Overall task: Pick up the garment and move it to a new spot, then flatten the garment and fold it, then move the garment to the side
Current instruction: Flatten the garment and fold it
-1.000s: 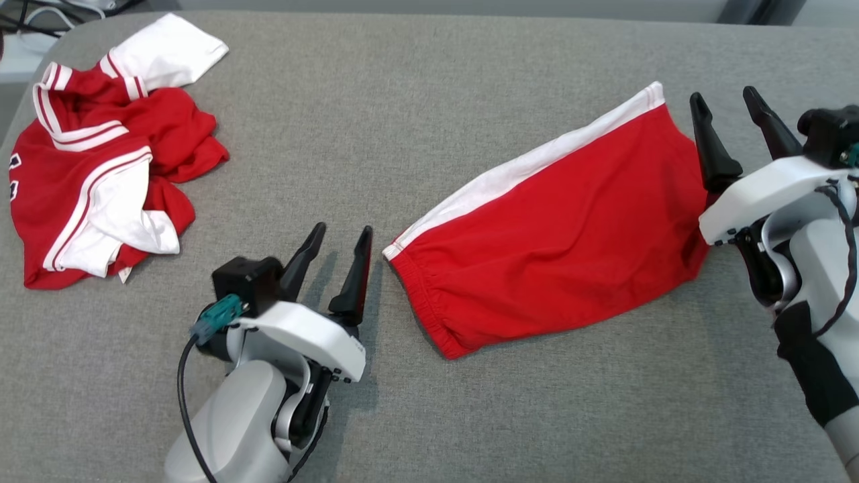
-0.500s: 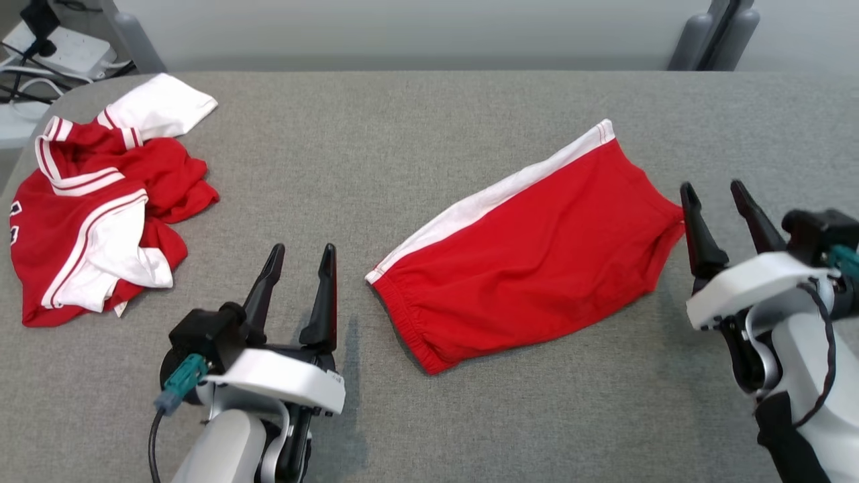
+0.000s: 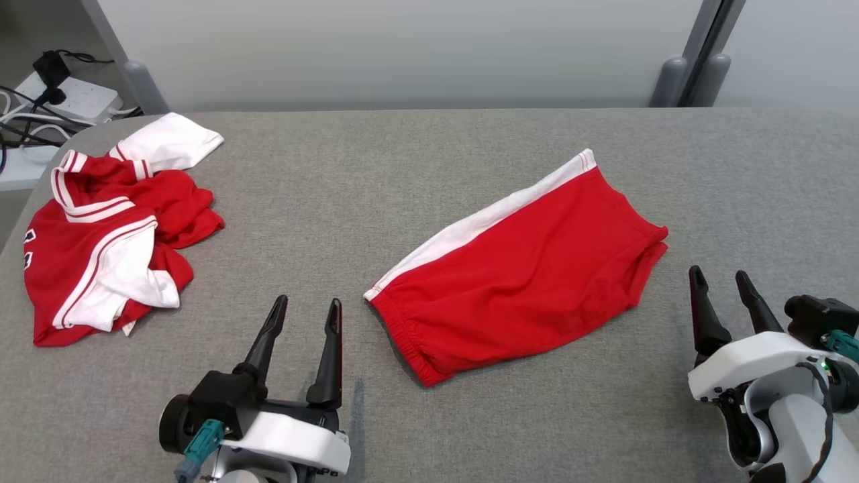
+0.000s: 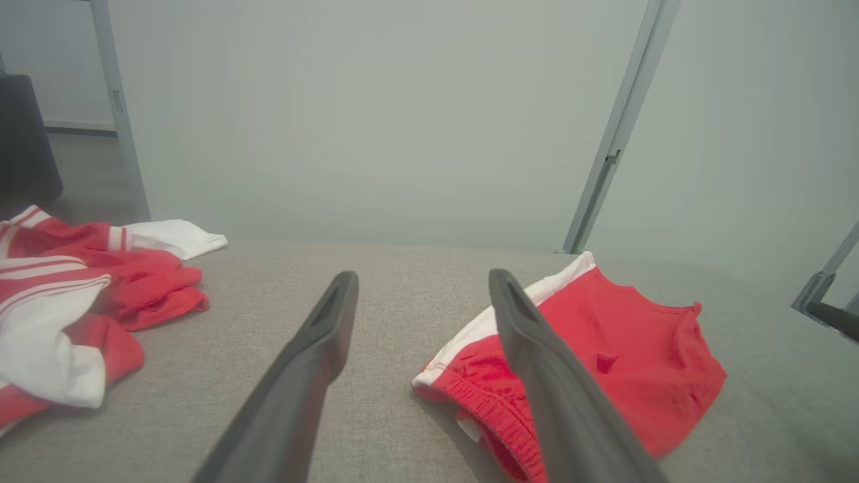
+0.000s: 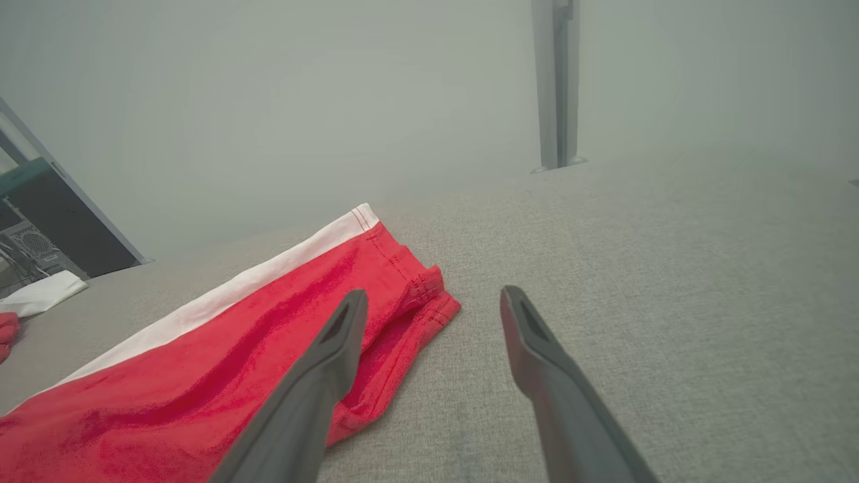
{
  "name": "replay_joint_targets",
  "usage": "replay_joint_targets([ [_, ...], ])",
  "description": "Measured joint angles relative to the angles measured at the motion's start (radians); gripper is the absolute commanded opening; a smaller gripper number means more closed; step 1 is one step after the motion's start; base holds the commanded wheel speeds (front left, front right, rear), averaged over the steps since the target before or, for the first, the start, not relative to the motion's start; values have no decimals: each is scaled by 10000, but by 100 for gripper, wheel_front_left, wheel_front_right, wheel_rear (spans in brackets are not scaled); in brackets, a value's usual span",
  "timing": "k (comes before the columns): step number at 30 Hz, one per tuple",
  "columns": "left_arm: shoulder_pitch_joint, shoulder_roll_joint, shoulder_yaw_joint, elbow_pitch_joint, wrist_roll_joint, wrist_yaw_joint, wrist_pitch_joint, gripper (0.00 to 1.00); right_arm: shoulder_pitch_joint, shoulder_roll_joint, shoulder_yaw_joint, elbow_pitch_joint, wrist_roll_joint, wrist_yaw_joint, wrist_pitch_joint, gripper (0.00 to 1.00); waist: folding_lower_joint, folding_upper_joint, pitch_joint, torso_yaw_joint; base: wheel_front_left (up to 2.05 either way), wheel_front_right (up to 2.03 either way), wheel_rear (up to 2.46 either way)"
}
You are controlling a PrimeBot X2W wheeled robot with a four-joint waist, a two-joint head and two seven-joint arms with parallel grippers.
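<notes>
A grey fabric-covered table (image 3: 429,168) is stretching across the head view, its far edge running along a pale grey wall (image 3: 402,54). Two grey upright posts (image 3: 698,67) are standing behind the right end of the table and one slanted post (image 3: 127,74) behind the left. Beyond the left corner a white power strip (image 3: 70,100) is lying with a black plug (image 3: 48,67) sitting in it and cables trailing off.

Two garments are lying on the cloth, well apart. The task's garment, a pair of red shorts (image 3: 523,268) with one white side stripe, is lying folded and flat, slanting right of centre between the two grippers, with its elastic waistband pointing toward the robot's left. A crumpled red-and-white jersey (image 3: 100,248) is resting near the far left corner.

Two grippers are showing, each with two dark fingers. The left gripper (image 3: 308,302) is hovering near the waistband end, jaws spread wide and gripping nothing. The right gripper (image 3: 717,272) is hovering just off the hem end, likewise spread wide and empty, touching no cloth
</notes>
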Motion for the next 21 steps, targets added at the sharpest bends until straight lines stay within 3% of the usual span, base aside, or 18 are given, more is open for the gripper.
replay_joint_targets([
  [8,11,-104,-82,-368,566,-272,0,100,-537,48,-477,1666,1735,0,0,100,0,0,156,429,0,0,0],
  [18,-68,-136,-723,-347,851,-589,0,100,-3091,-558,-353,4128,3651,0,690,100,0,0,743,1310,0,0,0],
  [21,-269,-138,-899,-297,754,-573,0,100,-3774,-924,-261,5620,3777,0,1218,100,0,0,940,1756,0,0,0],
])
